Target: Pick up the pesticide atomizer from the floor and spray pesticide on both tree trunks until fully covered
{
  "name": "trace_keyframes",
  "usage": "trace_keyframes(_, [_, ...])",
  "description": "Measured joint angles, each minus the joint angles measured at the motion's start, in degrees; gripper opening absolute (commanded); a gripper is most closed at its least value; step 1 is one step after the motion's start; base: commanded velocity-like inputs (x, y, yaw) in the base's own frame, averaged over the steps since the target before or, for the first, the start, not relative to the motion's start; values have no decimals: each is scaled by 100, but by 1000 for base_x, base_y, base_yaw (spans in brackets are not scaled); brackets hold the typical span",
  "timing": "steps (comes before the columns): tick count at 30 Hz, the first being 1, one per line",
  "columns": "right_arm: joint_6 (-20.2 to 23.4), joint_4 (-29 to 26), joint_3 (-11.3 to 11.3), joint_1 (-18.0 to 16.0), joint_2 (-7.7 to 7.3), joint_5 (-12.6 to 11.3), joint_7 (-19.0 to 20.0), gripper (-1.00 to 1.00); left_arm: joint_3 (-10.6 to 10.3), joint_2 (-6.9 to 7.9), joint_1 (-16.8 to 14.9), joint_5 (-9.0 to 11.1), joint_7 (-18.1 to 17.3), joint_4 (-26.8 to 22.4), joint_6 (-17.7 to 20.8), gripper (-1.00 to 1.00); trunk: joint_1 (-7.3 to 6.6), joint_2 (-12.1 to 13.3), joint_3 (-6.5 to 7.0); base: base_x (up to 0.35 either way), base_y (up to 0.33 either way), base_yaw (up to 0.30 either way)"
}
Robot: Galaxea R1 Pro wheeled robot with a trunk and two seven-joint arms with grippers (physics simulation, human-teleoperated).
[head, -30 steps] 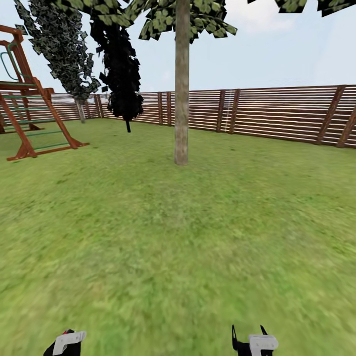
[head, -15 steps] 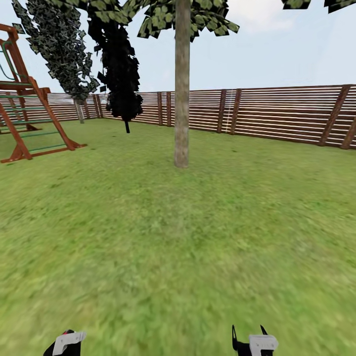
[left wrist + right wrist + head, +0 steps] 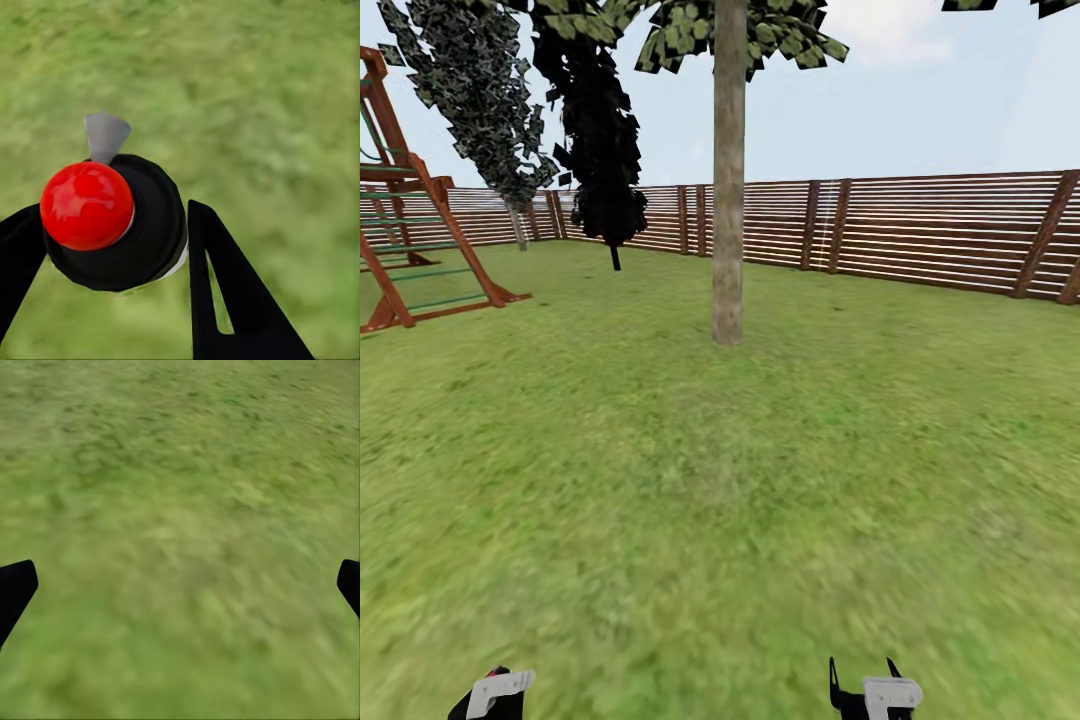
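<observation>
**Approach to first trunk, atomizer in hand**

Since a second ago our whole head view has slid slightly: the play frame (image 3: 420,240) sits further left, so our camera moved, not the garden.

- Step, as we judge it: driving toward the tree trunk (image 3: 728,200), well ahead on the lawn (image 3: 720,480).
- Left end effector (image 3: 112,247): clamped on the pesticide atomizer (image 3: 112,225); contents not visible.
- Right end effector (image 3: 180,585): fingers wide apart, empty.
- Next: close in, aim nozzle at the trunk.
</observation>
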Motion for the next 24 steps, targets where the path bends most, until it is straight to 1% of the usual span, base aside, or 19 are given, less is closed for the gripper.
trace_keyframes(24, [-14, 0, 0, -2, 0, -2, 1, 100, 0, 0, 0, -4, 0, 0, 0, -100, 0, 0, 0, 341, 0, 0])
